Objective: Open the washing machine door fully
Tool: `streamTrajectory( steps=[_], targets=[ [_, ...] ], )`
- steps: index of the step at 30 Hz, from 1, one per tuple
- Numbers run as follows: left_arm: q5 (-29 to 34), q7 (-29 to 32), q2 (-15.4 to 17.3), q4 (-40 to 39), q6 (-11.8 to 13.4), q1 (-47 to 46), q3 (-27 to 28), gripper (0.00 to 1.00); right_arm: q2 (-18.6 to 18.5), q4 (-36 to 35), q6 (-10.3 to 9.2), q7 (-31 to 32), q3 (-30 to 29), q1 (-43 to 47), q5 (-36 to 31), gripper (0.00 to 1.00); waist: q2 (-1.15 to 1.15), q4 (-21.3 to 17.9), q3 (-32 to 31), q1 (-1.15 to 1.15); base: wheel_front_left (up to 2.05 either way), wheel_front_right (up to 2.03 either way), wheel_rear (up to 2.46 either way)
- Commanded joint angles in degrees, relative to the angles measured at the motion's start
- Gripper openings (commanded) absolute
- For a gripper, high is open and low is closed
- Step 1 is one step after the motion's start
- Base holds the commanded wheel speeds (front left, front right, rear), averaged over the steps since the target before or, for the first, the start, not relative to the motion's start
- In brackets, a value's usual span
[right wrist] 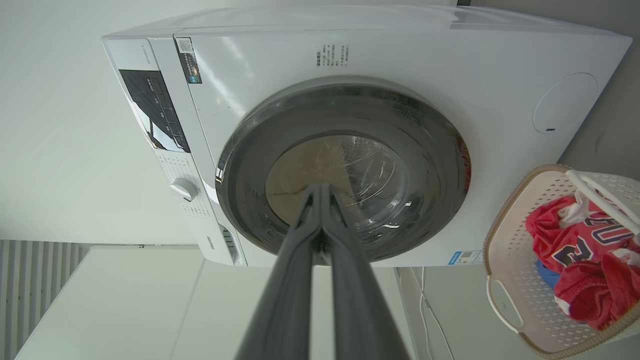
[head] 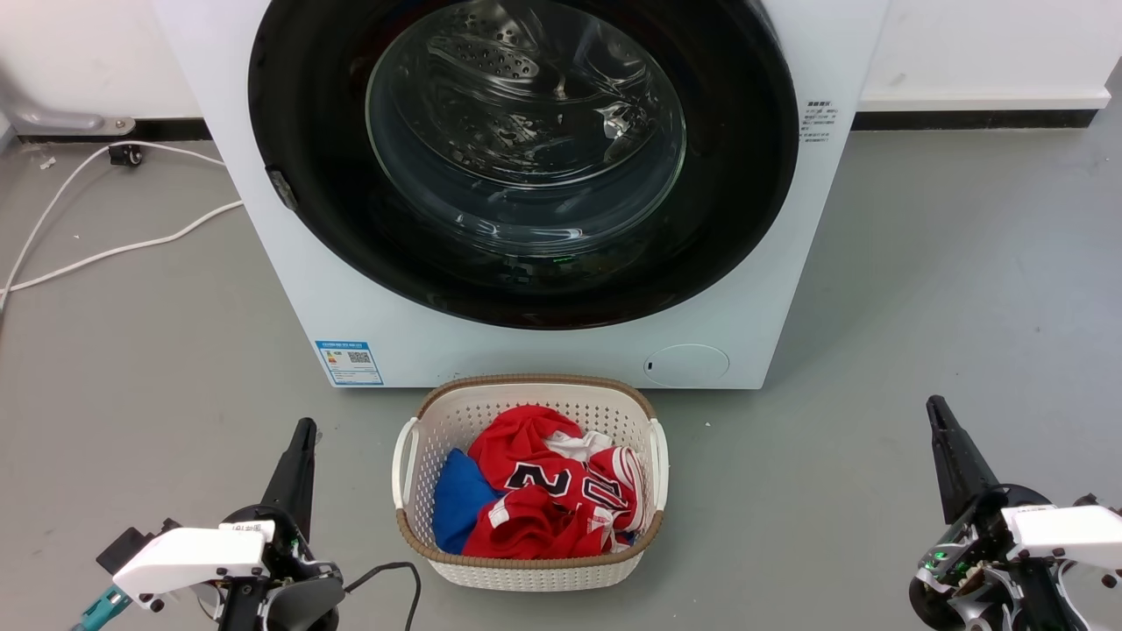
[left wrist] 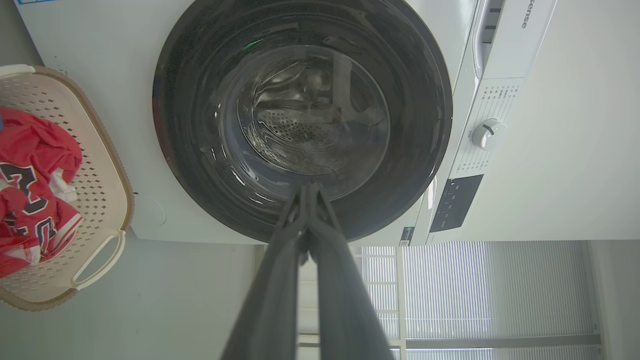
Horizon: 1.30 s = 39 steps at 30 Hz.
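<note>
Nearest me, my left gripper (head: 305,429) and right gripper (head: 934,405) show at the lower corners of the head view above the grey floor (head: 920,289), each with its two dark fingers pressed together and holding nothing. Between them sits a white laundry basket (head: 526,574) with a red jersey (head: 526,526) inside. Just beyond the basket, the washing machine door (head: 745,175), glossy black around its glass bowl, lies closed against the white washing machine (head: 526,355).

Blk door (head: 524,149), wht machine (head: 438,337), red jersey (head: 535,495)
</note>
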Motion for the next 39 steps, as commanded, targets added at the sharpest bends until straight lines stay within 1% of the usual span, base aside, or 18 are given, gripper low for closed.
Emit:
streamTrajectory(
  steps=[1, 18, 19, 25, 28, 33, 39],
  targets=[
    [0.3, 0.2, -0.1, 0.0, -0.2, -0.5, 0.2, 0.0, 0.2, 0.1, 0.17, 0.0, -0.1, -0.6, -0.1, 0.0, 0.0, 0.0, 0.0, 0.0, 0.0, 0.0, 0.0],
    [0.3, 0.2, -0.1, 0.0, -0.2, -0.5, 0.2, 0.0, 0.2, 0.1, 0.17, 0.1, -0.1, -0.6, -0.1, 0.0, 0.0, 0.0, 0.0, 0.0, 0.0, 0.0, 0.0],
    [0.0, 0.0, 0.0, 0.2, 0.0, 0.1, 0.0, 1.0, 0.0, 0.2, 0.0, 0.0, 0.0, 0.1, 0.0, 1.0, 0.0, 0.0, 0.0, 0.0, 0.0, 0.0, 0.0],
    [0.6, -1.4, -0.1, -0.2, 0.0, 0.0, -2.1, 1.0, 0.0, -0.9, 0.01, -1.2, 0.4, 1.2, -0.7, 1.0, 0.0, 0.0, 0.0, 0.0, 0.0, 0.0, 0.0],
    [1.9, -2.4, -0.1, -0.7, 0.0, -0.2, -3.1, 1.0, -0.1, -1.8, 0.01, -2.2, 0.7, 1.7, -1.7, 1.0, 0.0, 0.0, 0.0, 0.0, 0.0, 0.0, 0.0],
    [7.5, -3.8, -0.1, -2.0, 0.0, -0.5, -4.0, 1.0, -0.8, -3.3, 0.02, -3.7, 1.3, 2.5, -5.2, 1.0, 0.0, 0.1, 0.1, 0.0, 0.0, 0.0, 0.0],
    [16.1, -5.3, -0.1, -3.8, 0.0, -0.6, -5.3, 1.0, -1.6, -4.6, 0.03, -5.3, 1.6, 3.1, -14.1, 1.0, 0.0, 0.1, 0.1, 0.0, 0.0, 0.0, 0.0]
  ],
)
